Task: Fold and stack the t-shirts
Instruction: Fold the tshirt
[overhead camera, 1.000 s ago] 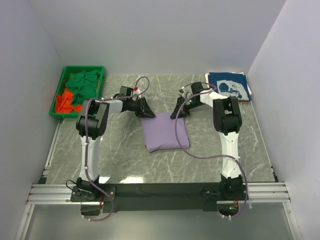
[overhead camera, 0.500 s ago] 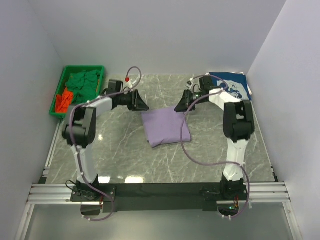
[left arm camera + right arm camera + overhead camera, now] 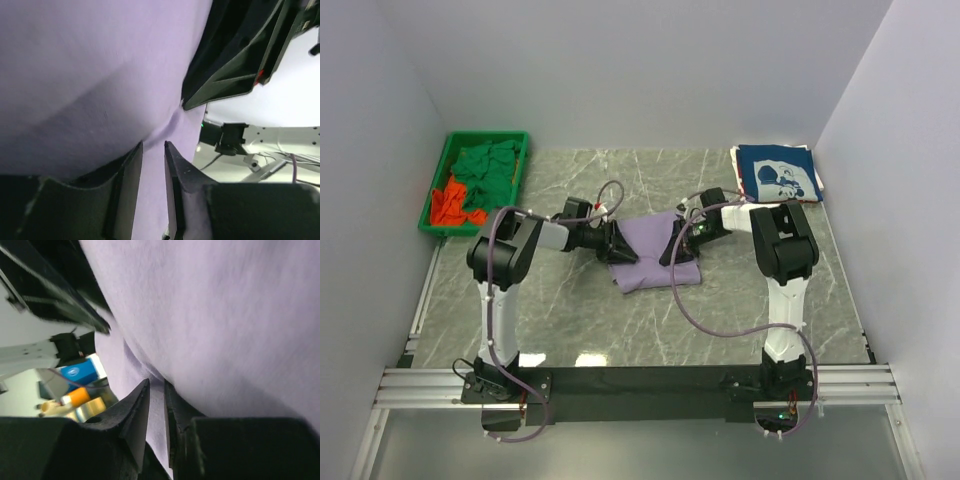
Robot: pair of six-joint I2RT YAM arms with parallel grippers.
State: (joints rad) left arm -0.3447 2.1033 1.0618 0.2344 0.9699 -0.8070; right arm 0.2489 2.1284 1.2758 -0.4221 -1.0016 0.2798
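Navy printed cloth t-shirt [image 3: 777,172] lies folded; left gripper [image 3: 618,246] and right gripper [image 3: 672,250] press on the lavender cloth t-shirt [image 3: 648,266], seemingly mid-fold — crumpled green tees [image 3: 485,165] and orange-red tees [image 3: 455,206] wait.

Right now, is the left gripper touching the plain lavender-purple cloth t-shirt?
Touching. The left wrist view shows the left gripper slightly open against the plain lavender-purple cloth t-shirt, with cloth running into the slim gap between its fingertips.
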